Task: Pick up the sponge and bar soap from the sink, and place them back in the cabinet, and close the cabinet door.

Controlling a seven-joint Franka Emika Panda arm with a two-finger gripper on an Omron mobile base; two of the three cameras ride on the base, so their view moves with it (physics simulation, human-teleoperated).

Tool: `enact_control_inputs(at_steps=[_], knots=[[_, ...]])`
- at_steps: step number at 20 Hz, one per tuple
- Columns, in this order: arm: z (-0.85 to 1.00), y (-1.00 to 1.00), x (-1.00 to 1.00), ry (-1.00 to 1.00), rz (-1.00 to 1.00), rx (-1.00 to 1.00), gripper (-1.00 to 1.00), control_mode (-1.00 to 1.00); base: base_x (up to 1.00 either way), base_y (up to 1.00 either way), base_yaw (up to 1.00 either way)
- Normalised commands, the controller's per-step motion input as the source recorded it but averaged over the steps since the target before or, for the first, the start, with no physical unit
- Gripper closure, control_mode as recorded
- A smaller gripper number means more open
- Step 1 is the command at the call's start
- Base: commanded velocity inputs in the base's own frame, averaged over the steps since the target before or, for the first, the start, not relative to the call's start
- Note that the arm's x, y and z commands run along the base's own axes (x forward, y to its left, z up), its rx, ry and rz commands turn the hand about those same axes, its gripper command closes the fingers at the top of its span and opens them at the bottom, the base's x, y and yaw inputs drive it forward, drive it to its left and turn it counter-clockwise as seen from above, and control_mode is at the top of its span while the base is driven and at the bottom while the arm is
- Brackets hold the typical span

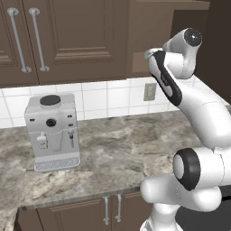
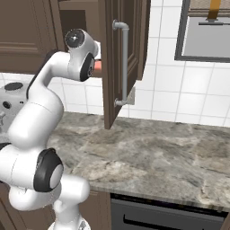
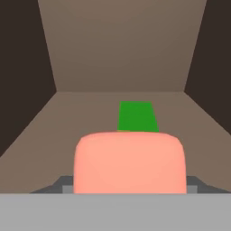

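**A:** So where does it stand? The bar soap (image 3: 130,162) sits right at the front of the hand view, inside the cabinet (image 3: 122,58), with the sponge (image 3: 137,116) already lying on the brown shelf just behind it.

**B:** Is the gripper (image 3: 130,188) clamped on the soap?

**A:** I cannot tell. The pink bar hides the fingertips, so closed on it or spread apart, both fit. From the right base view, a sliver of pink (image 2: 97,67) shows by the wrist at the cabinet mouth.

**B:** What could go wrong?

**A:** The soap is smooth and rounded, likely slippery. Let go too near the shelf's front lip, it could slide out onto the marbled desk (image 2: 170,152). Pushed deeper, it might shove the flat sponge towards the back wall.

**B:** And the cabinet door (image 2: 112,67)?

**A:** Hanging wide open, its long silver bar handle (image 2: 124,63) facing out. Pulling the arm back carelessly could knock that wooden panel.
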Motion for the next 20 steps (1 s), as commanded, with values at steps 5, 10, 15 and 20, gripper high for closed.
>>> enact_control_inputs(at_steps=[5, 10, 15, 20], knots=[[-0.11, 0.0, 0.32, 0.0, 0.0, 0.0, 1.0, -1.0, 0.0, 0.0, 0.0], [-0.02, -0.01, 0.29, 0.0, 0.0, 0.0, 1.0, -1.0, 0.0, 0.0, 0.0], [0.0, -0.07, 0.25, 0.0, 0.0, 0.0, 1.0, -1.0, 0.0, 0.0, 0.0], [0.0, -0.11, 0.17, 0.0, 0.0, 0.0, 1.0, -1.0, 0.0, 0.0, 0.0]])
